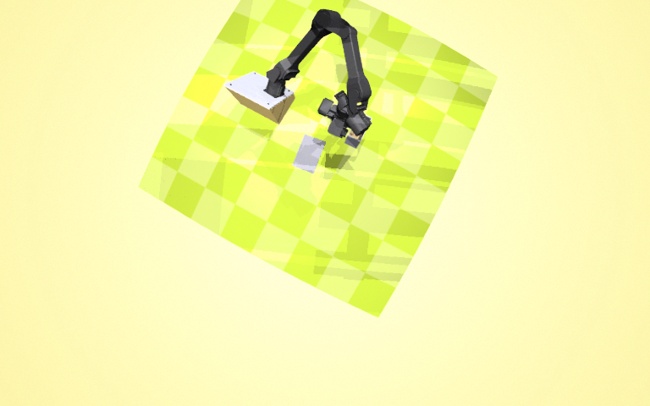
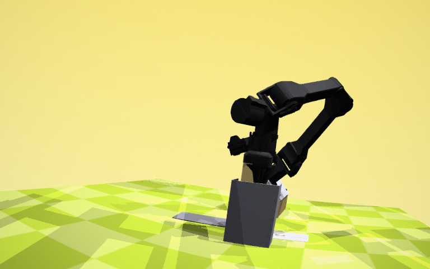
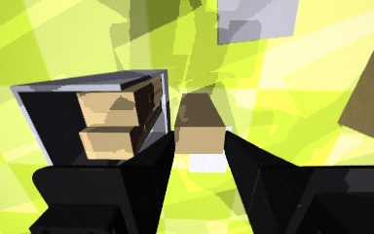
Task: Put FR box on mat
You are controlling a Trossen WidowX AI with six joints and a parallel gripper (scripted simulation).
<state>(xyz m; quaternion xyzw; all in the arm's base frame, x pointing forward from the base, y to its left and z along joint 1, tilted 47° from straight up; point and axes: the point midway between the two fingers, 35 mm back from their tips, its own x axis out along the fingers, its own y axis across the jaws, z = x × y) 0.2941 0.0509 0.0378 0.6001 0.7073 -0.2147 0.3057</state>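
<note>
No text, label, brand or number can be read here. On the flat white rectangular piece (image 2: 299, 238) (image 3: 208, 164) near the open grey bin (image 2: 250, 214) (image 3: 168, 104), the exterior view shows faint grey marks – too small and pale for reading. On the shaded side of the upper tan cardboard box (image 3: 104, 108) inside this bin, the wrist view shows small dark marks – they are blurred, and I cannot tell if they are letters.

Yellow surrounds a green checkered floor (image 1: 258, 191) (image 2: 126, 250) (image 3: 273, 107), perhaps a tabletop, crossed by shadows.
</note>
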